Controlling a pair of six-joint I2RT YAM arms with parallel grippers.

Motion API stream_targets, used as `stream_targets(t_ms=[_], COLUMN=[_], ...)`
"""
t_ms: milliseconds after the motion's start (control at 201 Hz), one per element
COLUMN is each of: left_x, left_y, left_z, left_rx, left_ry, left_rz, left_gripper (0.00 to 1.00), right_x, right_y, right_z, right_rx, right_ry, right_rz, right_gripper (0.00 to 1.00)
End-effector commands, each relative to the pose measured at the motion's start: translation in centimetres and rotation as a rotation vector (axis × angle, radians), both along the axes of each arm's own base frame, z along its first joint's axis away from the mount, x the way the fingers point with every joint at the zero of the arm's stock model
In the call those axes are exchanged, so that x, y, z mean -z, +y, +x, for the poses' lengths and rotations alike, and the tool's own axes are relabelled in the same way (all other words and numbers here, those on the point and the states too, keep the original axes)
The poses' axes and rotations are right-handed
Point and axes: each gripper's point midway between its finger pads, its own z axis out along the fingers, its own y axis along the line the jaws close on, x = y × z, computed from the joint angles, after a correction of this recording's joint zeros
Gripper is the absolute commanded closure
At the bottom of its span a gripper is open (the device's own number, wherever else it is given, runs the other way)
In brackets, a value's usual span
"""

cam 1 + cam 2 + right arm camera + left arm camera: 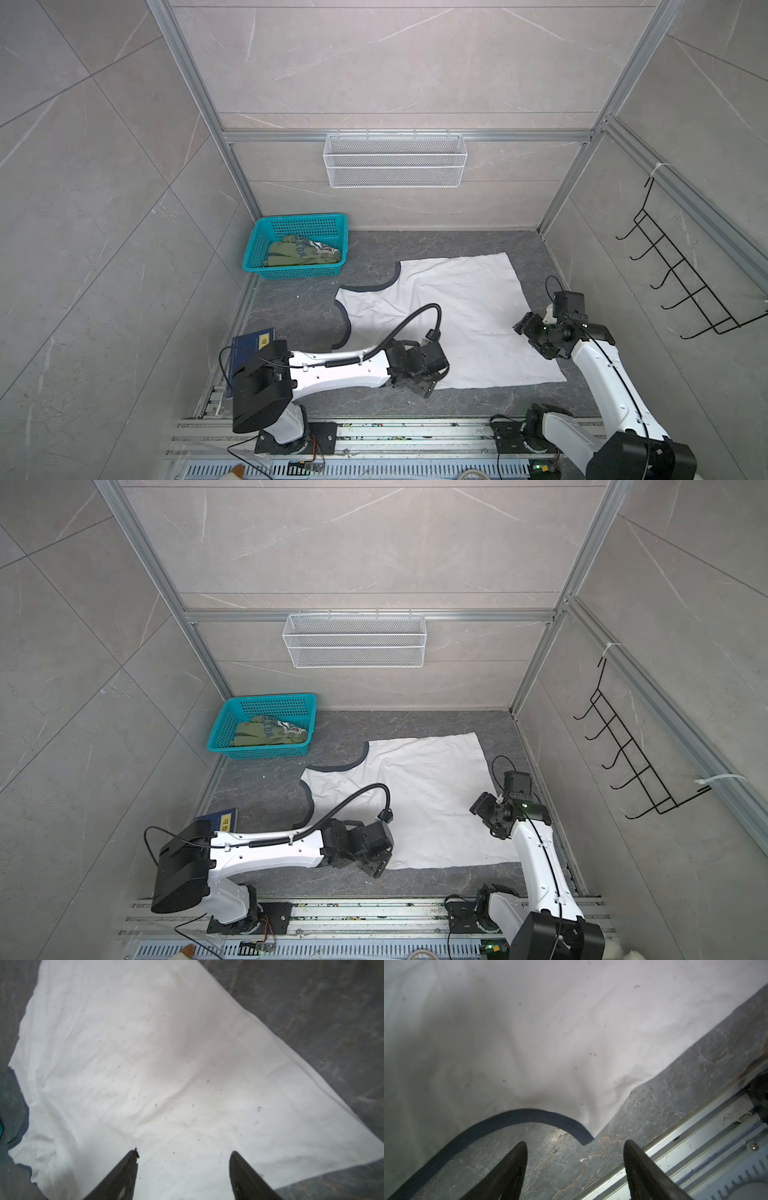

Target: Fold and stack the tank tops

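left gripper [575,1142] stands with its two dark fingers [512,1167] spread wide and nothing between them, poised over bare table [560,1167] just short of the navy trim [529,1114] curving round an armhole of the white tank top [550,1032]. the tips do not touch the table. beside it runs the metal rail [695,1147] at the table's near edge.

right gripper [184,1151] is likewise parted and holds nothing. its fingers [245,1176] hover over plain white cloth, with the top's straight edges running off to either side.

in both top views the white tank top lies spread flat in the middle of the dark table, neck and armholes to the left, hem to the right. the left arm reaches to its near edge and the right arm to its right side.

the olive tank top [291,257] sits crumpled inside a teal basket [305,217] at the far left corner of the table, well apart from the white one. a dark blue book [253,345] lies near the left arm's elbow, partly hidden by it. on the back wall hangs a white wire basket [395,162], and on the right wall a black hook rack [681,282].
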Motion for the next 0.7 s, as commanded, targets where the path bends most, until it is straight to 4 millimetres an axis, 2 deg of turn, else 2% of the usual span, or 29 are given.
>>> stream_targets(t_ms=[0, 189, 323, 522, 597, 692], left_x=[1.0, 2.6, 3.3, 4.6, 4.7, 4.8], left_y=[0.1, -0.2, -0.6, -0.8, -1.0, -1.1], left_z=[-1.2, -1.5, -1.2, -1.0, -0.9, -0.7], left_rx=[0.056, 0.112, 0.127, 0.134, 0.141, 0.136], left_ry=[-0.017, -0.045, -0.058, -0.047, -0.044, -0.047], left_rz=[0.07, 0.148, 0.149, 0.155, 0.152, 0.147], left_gripper=[0.25, 0.29, 0.31, 0.35, 0.38, 0.4], right_x=[1.2, 2.2, 3.1, 4.7, 5.5, 5.5], right_y=[-2.6, -4.8, -6.1, -6.2, -6.6, -6.8], right_z=[-2.6, -4.0, -6.0, -6.8, -7.7, -7.8], right_rx=[0.187, 0.31, 0.413, 0.476, 0.517, 0.531], right_ry=[0.074, 0.117, 0.172, 0.202, 0.235, 0.236], right_rz=[0.002, -0.002, -0.032, 0.022, 0.01, 0.002], right_gripper=[0.29, 0.3, 0.33, 0.36, 0.37, 0.38])
